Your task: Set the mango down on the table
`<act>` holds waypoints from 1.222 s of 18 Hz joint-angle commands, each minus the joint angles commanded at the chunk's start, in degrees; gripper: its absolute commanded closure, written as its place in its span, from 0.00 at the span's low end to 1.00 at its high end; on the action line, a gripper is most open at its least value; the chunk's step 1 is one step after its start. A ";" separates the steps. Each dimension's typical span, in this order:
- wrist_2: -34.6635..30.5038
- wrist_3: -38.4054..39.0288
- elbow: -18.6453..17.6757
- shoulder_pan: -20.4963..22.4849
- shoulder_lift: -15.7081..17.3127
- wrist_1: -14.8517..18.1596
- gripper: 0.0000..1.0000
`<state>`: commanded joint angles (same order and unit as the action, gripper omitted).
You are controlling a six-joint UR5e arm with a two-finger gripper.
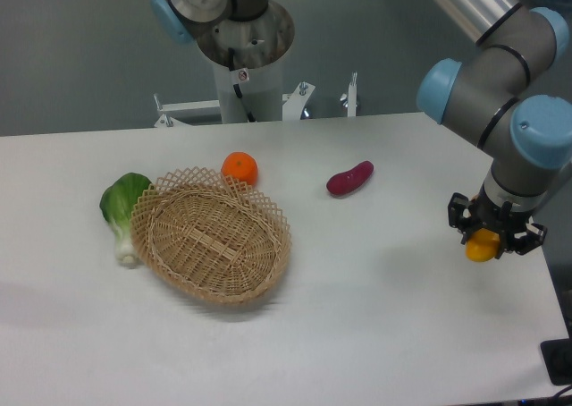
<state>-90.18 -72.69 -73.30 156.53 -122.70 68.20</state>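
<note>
The mango is a yellow-orange fruit held between the black fingers of my gripper at the far right of the white table. Only its lower end shows below the fingers. The gripper is shut on it and holds it well above the table near the right edge; it does not touch the surface.
A woven wicker basket lies left of centre, empty. A round orange fruit sits behind it and a green leafy vegetable at its left. A dark purple-red oblong vegetable lies at centre right. The robot base stands behind the table.
</note>
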 joint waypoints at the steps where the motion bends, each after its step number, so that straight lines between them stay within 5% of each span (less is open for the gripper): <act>1: 0.00 0.00 0.00 0.00 0.00 0.00 0.65; 13: 0.35 0.09 -0.09 -0.26 -0.09 0.17 0.65; 22: 0.35 6.50 -2.19 -7.11 -1.58 -2.19 0.65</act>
<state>-89.82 -66.18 -75.49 149.42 -124.28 66.02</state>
